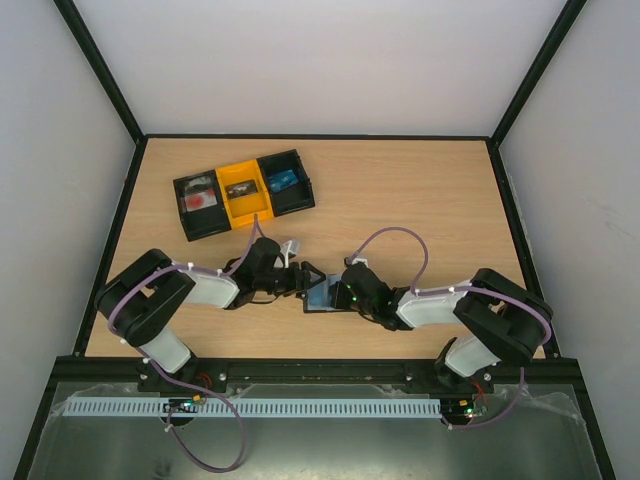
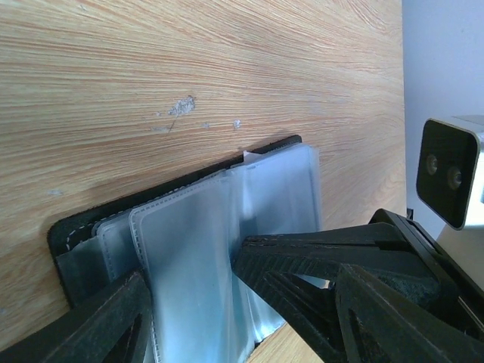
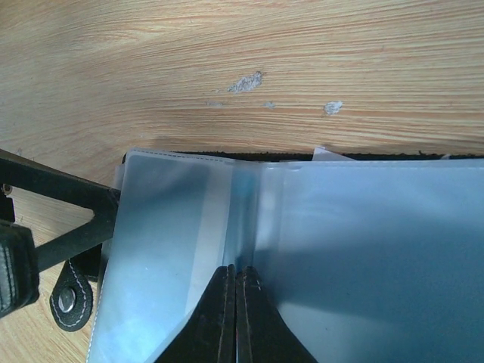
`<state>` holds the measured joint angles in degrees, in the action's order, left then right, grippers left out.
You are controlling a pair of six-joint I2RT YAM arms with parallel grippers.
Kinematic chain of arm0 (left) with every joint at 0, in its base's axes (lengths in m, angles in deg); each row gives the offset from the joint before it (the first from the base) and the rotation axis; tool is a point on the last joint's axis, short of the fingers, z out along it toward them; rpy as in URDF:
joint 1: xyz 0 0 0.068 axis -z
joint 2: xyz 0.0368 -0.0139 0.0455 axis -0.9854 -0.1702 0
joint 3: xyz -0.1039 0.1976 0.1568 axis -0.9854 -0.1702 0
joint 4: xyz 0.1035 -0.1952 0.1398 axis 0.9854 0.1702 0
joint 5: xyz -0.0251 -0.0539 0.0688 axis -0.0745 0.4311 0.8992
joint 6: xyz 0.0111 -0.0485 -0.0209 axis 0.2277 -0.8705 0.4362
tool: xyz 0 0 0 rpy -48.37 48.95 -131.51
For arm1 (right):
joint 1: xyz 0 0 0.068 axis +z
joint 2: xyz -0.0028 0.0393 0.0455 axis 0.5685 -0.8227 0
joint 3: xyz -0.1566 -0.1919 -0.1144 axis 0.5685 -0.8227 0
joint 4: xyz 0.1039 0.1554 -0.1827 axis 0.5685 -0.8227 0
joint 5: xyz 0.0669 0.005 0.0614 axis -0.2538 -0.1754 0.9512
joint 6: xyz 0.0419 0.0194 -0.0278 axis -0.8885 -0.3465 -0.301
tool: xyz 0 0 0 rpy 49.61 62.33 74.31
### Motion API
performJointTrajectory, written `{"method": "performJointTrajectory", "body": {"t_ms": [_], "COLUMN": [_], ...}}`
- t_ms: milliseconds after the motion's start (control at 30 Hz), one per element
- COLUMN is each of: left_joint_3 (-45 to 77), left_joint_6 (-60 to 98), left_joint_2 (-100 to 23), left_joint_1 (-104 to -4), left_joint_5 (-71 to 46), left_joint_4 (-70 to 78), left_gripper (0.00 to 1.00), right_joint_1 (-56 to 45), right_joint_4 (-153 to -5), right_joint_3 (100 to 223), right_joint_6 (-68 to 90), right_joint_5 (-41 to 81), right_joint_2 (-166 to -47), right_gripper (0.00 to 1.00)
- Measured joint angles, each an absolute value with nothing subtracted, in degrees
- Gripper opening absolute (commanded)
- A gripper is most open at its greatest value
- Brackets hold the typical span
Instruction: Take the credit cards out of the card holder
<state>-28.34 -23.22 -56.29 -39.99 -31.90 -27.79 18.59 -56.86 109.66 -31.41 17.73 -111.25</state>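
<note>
Wooden table (image 1: 400, 180) carries the card holder (image 1: 318, 296), open at the near middle, with the credit cards unclear behind cloudy sleeves. The right gripper (image 3: 236, 274) is pinched together at the sleeve fold. The left gripper (image 1: 298, 281) stands spread over the left half. It is best to pin the cover, then draw out slowly.
</note>
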Motion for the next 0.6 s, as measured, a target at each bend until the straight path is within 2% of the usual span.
{"method": "performJointTrajectory", "body": {"t_ms": [600], "left_joint_3": [-28.34], "left_joint_6": [-25.29], "left_joint_2": [-55.72], "left_joint_1": [-39.58], "left_joint_5": [-33.91], "left_joint_4": [-28.16], "left_gripper": [0.68], "right_joint_1": [18.59], "right_joint_4": [-56.62], "right_joint_3": [109.64], "right_joint_6": [-31.46], "right_joint_5": [17.75], "right_joint_2": [-111.33], "right_gripper": [0.02]}}
